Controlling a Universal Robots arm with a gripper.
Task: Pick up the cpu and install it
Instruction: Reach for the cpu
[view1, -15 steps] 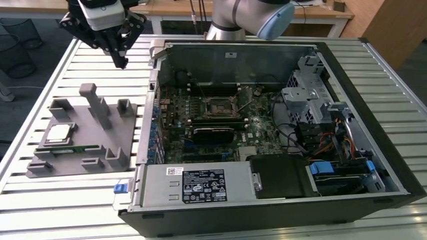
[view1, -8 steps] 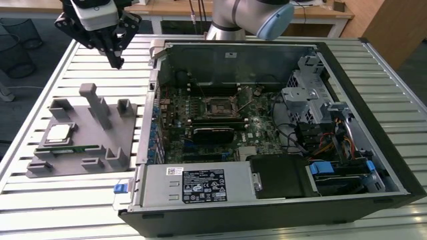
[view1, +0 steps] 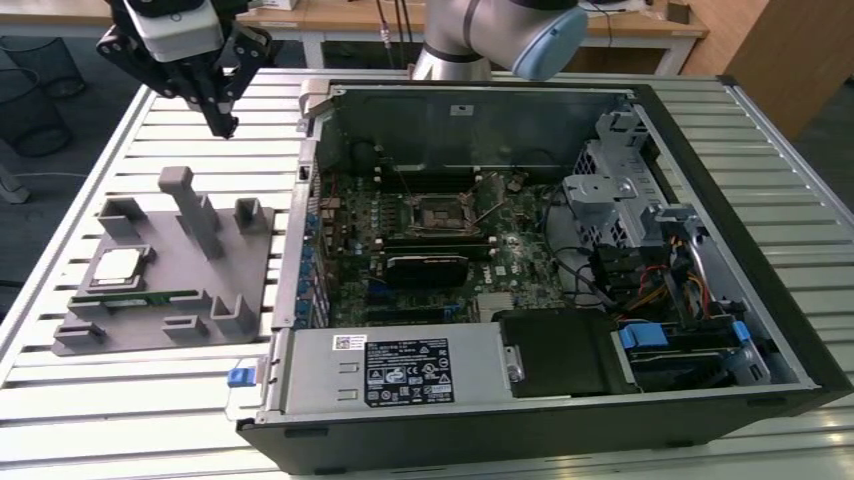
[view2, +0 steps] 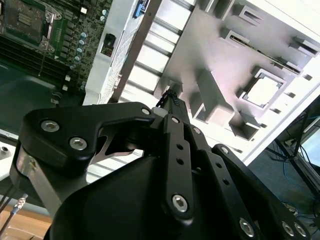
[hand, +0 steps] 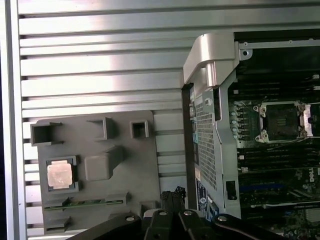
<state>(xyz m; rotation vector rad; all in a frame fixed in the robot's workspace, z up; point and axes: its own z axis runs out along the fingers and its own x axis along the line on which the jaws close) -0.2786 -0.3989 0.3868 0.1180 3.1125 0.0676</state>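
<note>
Jaws: your gripper (view1: 222, 126) hangs raised over the counter (view1: 80, 400), jaws closed on nothing.
Cpu: the cpu (view1: 118, 266) lies flat in its grey tray (view1: 167, 325) pocket, untouched.
Offset: from the jaws, it sits toward the exterior view's left and nearer that camera, well apart.
Axis: square, so there's no long side for you to match.
Socket: the socket (view1: 438, 213) lies the opposite way.

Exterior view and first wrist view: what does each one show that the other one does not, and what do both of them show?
Exterior view: the arm's grey body behind the computer case, the power supply, and the drive bay with coloured cables.
First wrist view: a straight-down look at the gray holder, with the cpu lying flat in its square recess.
Both: the cpu, the holder, the green memory stick, the motherboard socket and the shut gripper, which holds nothing and is apart from the cpu.
</note>
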